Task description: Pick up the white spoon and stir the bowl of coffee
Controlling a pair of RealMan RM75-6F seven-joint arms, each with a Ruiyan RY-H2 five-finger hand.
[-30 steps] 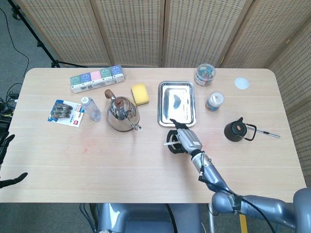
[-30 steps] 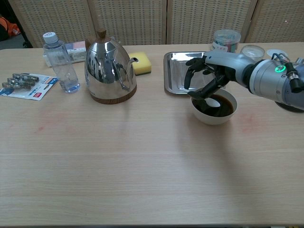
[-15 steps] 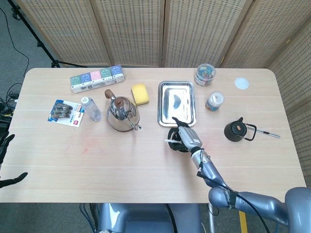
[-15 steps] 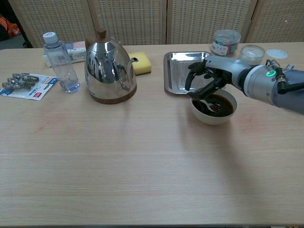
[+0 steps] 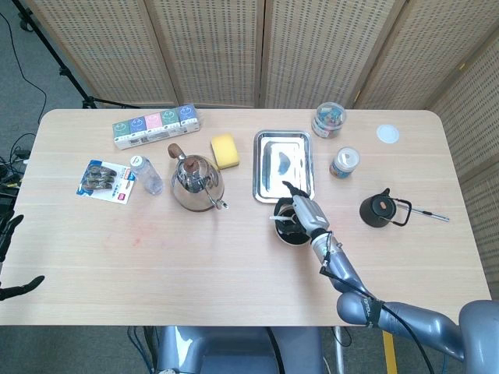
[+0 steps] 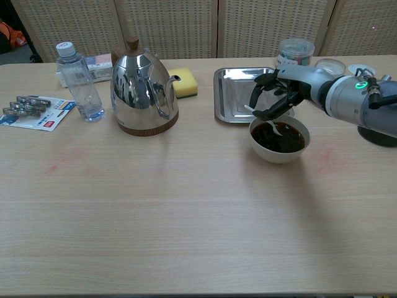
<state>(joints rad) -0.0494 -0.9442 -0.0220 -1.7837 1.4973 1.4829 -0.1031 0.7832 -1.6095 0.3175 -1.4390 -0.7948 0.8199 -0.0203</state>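
A white bowl (image 6: 268, 151) of dark coffee (image 6: 282, 139) stands just in front of the steel tray (image 6: 231, 93); the head view also shows the bowl (image 5: 290, 235). My right hand (image 6: 276, 98) hovers over the bowl's far rim and pinches the white spoon (image 6: 273, 126), whose tip dips into the coffee. In the head view the right hand (image 5: 302, 213) covers much of the bowl, and the spoon (image 5: 277, 219) sticks out to the left. My left hand (image 5: 11, 257) shows only as dark fingers spread at the left edge, off the table, holding nothing.
A silver kettle (image 6: 141, 87), a water bottle (image 6: 77, 73) and a yellow sponge (image 6: 184, 82) stand left of the tray. A black pot (image 5: 380, 209), a small can (image 5: 344, 162), a jar (image 5: 328, 120) and a white lid (image 5: 387, 133) sit to the right.
My right hand has shifted right and toward the far rim of the bowl, carrying the spoon through the coffee. The left hand has not moved.
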